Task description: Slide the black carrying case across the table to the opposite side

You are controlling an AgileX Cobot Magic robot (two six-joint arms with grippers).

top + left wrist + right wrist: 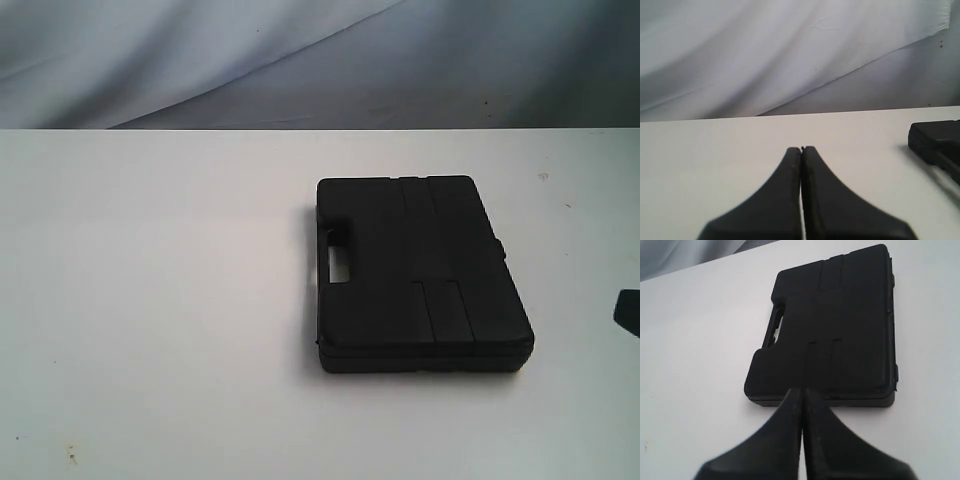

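The black case (420,275) lies flat on the white table (150,300), right of the middle, its handle cut-out (338,262) facing left. My right gripper (802,390) is shut and empty, its tips pointing at the case (832,325) from its front end. In the exterior view only a black bit of the right arm (629,312) shows at the right edge, well apart from the case. My left gripper (801,148) is shut and empty over bare table (715,160). A corner of the case (935,142) shows off to one side of it. The left arm is out of the exterior view.
A grey-white cloth backdrop (300,60) hangs behind the table's far edge. A few small specks (70,455) mark the front left of the table. Bare white surface lies left of the case and in front of it.
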